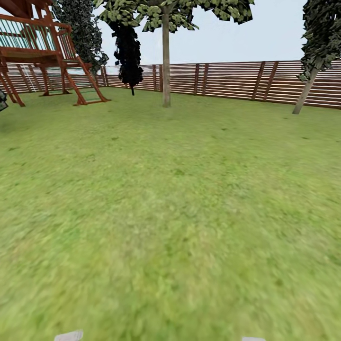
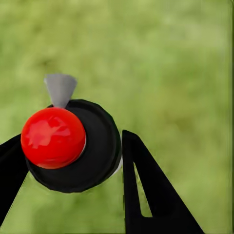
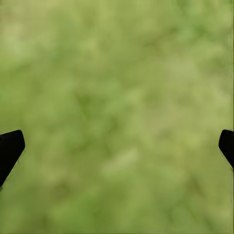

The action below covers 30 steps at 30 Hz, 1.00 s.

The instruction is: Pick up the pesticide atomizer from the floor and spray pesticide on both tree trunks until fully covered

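- We judge the pickup done: our left gripper [image 2: 73,161] has its two black fingers pressed against the sides of the atomizer [image 2: 73,144], one on each flank, so it is pinching the bottle above the grass.
- The atomizer, seen from above in the left wrist view, shows a glossy red round knob [image 2: 52,137] sitting on a matte black disc-shaped cap, with a small grey flared nozzle [image 2: 60,88] jutting from the rim.
- Our right gripper [image 3: 117,146] is spread wide with nothing between its fingers; two dark fingertips show at the edges of the right wrist view over blurred lawn.
- The spraying looks not yet begun as far as we can tell: no white specks show on either trunk.
- One tree [image 1: 166,57] stands ahead, well apart from us, with a slim straight pale grey-beige trunk and ragged dark-green leaves above. A second tree [image 1: 307,87] leans at the right by the fence.
- The fence [image 1: 237,80] is brown, made of horizontal slats with slanted posts.
- The lawn [image 1: 170,213] is soft mottled green, flat and open between us and the trees.
- A reddish wooden play frame [image 1: 42,52] with a ladder stands at the far left.
- What is left, in our judgement: drive close, aim the nozzle, and cover both trunks.
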{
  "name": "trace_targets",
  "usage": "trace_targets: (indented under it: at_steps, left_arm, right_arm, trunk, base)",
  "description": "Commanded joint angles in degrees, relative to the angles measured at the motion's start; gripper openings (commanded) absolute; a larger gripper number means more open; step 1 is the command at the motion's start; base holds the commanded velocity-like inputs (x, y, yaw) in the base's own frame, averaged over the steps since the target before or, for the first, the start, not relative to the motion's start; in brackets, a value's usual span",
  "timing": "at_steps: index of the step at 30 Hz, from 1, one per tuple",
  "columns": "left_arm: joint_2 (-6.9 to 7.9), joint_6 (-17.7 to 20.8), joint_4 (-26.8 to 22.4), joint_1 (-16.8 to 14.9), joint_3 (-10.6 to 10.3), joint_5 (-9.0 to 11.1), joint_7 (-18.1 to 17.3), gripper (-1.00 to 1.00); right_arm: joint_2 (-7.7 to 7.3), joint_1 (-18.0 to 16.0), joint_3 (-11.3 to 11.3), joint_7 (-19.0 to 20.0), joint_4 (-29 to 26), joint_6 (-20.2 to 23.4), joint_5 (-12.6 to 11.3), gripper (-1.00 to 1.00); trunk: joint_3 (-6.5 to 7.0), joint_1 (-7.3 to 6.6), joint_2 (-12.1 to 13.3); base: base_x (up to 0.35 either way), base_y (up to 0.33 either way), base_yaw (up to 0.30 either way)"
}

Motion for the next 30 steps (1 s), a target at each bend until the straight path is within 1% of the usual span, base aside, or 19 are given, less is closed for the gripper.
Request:
trace_targets:
  at_steps: [1,30]
  left_arm:
    - [0.00,-0.2,0.1,0.0,0.1,0.4,-0.1,-1.00]
    - [0.00,-0.2,0.1,0.0,0.1,0.4,-0.1,-1.00]
  right_arm:
    - [0.00,0.0,0.5,-0.1,0.0,-0.2,-0.5,1.00]
    - [0.00,0.0,0.5,-0.1,0.0,-0.2,-0.5,1.00]
  trunk:
    - [-0.05,0.02,0.0]
    - [-0.05,0.02,0.0]
  base:
    - [0.337,0.000,0.000]
    - [0.337,0.000,0.000]
